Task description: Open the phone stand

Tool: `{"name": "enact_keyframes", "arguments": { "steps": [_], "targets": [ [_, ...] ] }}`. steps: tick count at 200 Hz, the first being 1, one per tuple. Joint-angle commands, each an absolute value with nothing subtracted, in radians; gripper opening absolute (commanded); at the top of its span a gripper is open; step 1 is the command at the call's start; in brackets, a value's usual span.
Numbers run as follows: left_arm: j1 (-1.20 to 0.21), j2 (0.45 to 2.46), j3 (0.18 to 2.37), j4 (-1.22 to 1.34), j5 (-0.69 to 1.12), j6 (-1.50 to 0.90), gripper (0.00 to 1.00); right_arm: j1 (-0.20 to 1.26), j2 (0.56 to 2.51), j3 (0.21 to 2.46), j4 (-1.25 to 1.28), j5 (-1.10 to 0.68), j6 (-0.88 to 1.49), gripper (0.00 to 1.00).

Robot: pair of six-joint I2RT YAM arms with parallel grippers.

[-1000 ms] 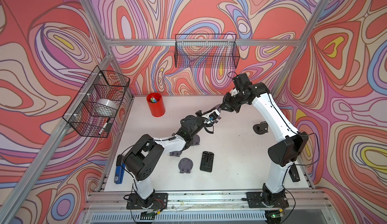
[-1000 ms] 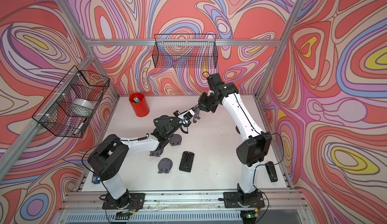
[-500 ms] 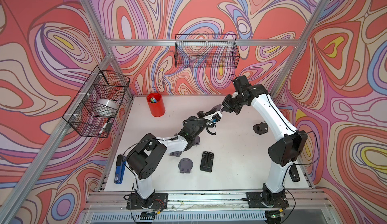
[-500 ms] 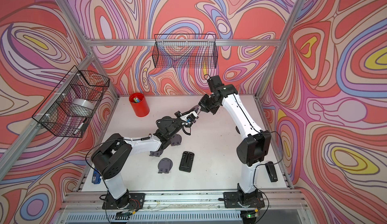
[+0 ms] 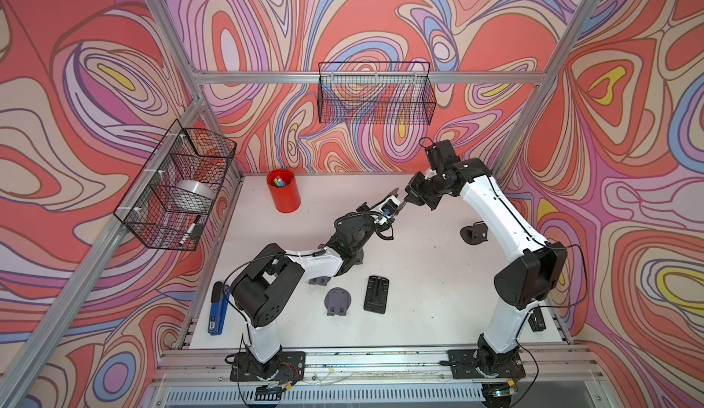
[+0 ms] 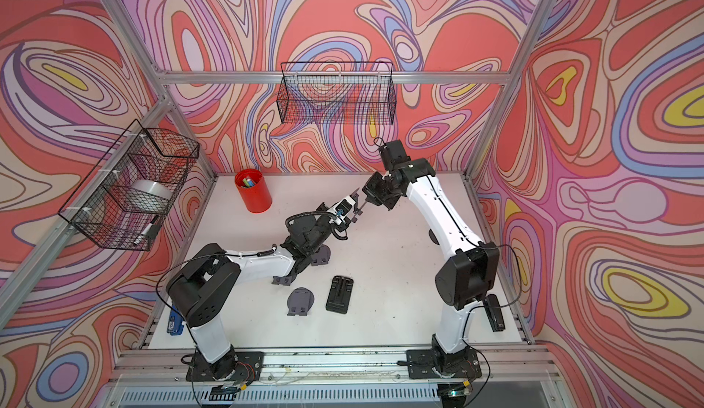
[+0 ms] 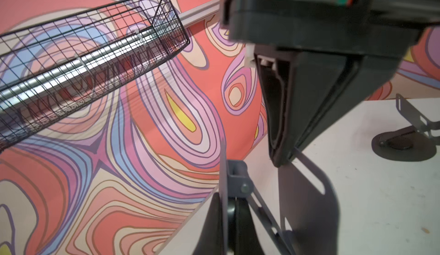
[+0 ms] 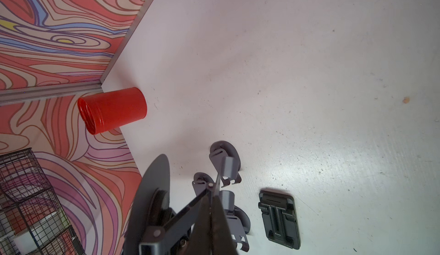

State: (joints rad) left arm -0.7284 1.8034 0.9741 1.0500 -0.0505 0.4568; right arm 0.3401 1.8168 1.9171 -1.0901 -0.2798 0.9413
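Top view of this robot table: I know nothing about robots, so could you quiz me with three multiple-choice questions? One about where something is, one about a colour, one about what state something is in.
1. Where is the red cup?
A. In a wire basket
B. On the table, near the back wall
C. At the front rail

2. What colour is the rectangular stand lying flat?
A. Black
B. White
C. Yellow

3. How is the grey phone stand held?
A. Lying untouched
B. By one gripper only
C. Clamped by both grippers, off the table

Answers:
1 B: the cup stands on the white surface by the back wall.
2 A: it shows black against the white table.
3 C: the left gripper pinches its round base and the right gripper pinches its plate.
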Motion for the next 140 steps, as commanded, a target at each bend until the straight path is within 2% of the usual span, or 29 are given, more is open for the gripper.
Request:
{"name": "enact_keyframes", "arguments": {
  "steps": [1,55,140],
  "targets": [
    [-0.701,1.747,1.02,1.029,-0.115,0.26,0.0,0.372,1.712,1.844,-1.057,-0.301,0.927,0.0],
    [-0.684,1.708,0.996,0.917,-0.159,0.035,0.0,0.373,1.547,1.627,-0.852,-0.237,1.016,0.0],
    [-0.685,1.696,0.96,0.809,-0.126,-0.262,0.0,0.372,1.464,1.524,-0.75,-0.211,1.052,0.0]
  ]
}}
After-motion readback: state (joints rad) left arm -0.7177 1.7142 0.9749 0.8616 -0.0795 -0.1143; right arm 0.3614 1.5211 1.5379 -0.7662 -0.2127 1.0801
